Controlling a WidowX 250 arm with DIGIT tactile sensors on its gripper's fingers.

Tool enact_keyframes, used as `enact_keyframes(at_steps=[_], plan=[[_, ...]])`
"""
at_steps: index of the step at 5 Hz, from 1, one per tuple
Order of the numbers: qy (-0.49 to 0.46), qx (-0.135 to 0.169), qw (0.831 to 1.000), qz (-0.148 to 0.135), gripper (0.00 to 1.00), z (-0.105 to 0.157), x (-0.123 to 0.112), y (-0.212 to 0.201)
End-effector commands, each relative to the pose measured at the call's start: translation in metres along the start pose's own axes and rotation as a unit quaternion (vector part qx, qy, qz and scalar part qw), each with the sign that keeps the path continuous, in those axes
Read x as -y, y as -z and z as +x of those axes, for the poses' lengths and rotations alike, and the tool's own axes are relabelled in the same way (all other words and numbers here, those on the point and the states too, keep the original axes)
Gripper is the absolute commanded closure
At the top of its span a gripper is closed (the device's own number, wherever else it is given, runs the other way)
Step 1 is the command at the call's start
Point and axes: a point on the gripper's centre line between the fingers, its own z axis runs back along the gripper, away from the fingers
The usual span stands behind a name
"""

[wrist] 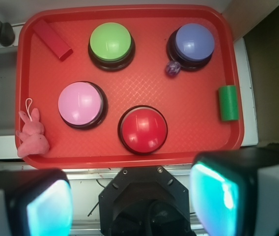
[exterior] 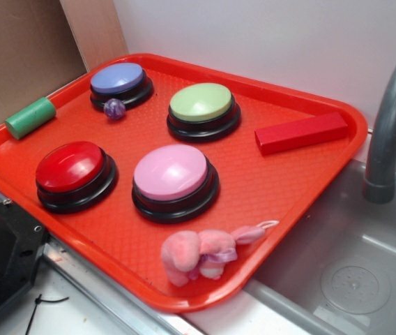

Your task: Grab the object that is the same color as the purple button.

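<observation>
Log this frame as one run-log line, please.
phase: pre-approach | gripper: open, above tray's near edge | target: purple ball touching purple button | grasp: none

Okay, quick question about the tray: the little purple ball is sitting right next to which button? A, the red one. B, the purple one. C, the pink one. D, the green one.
B: the purple ball rests against the base of the purple button, at the far left corner of the tray; the wrist view shows the same pairing.
</observation>
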Motion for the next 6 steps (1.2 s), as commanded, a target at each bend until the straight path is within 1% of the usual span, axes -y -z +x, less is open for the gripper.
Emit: enact_keyframes(at_steps=[1,2,3,4,5,6], plan=[[0.000,0.000,1.000,0.000,0.00,0.000,0.000,0.000],[-0.045,0.003,0.999,-0.024,0.00,0.015,-0.010,0.022],[-0.107,0.007,0.994,-0.012,0.00,0.025,-0.021,0.040],[-0.212,0.048,0.976,0.010,0.00,0.033,-0.037,0.065],[-0.270,0.080,0.959,0.020,0.00,0.044,-0.054,0.090],[-0.332,0.090,0.938,0.043,0.00,0.055,-0.071,0.114]])
